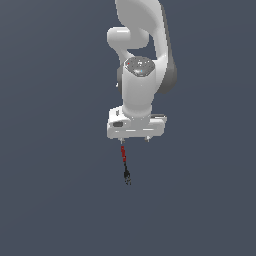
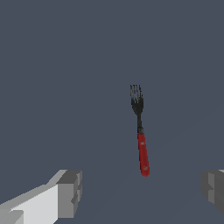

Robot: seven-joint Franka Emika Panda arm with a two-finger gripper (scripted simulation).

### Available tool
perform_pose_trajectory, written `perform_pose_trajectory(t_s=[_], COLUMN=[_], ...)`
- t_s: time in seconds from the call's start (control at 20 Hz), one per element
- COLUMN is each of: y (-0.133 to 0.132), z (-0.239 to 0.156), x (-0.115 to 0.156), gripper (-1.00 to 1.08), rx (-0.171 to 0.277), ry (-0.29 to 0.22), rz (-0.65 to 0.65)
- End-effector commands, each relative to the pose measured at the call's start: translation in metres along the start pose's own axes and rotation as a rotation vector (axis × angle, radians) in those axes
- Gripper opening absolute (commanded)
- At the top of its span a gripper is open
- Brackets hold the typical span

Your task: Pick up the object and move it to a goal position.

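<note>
Just beyond my gripper [image 2: 142,192] lies the fork [image 2: 140,131]; jaws spread wide, empty; I should centre over its red handle before descending.

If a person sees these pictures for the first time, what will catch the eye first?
First the white arm, hanging from the top of the exterior view, its gripper pointing down. Then the small fork with red handle and black prongs, lying on the plain grey floor just below. In the wrist view the fingers stand wide apart, touching nothing.
</note>
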State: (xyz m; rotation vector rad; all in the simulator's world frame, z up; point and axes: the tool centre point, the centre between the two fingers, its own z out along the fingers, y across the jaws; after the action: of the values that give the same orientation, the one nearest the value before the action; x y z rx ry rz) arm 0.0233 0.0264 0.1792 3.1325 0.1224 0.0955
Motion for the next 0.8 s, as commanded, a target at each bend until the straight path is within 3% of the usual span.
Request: perform_pose_trajectory(t_s=[0.0,0.75], y=[0.005,0.038], z=[0.015,0.114], x=[0.003,0.014], gripper=[1.0,1.0], rx=[0.0,0.009], ry=[-0.008,-0.056], rz=[-0.011,-0.082])
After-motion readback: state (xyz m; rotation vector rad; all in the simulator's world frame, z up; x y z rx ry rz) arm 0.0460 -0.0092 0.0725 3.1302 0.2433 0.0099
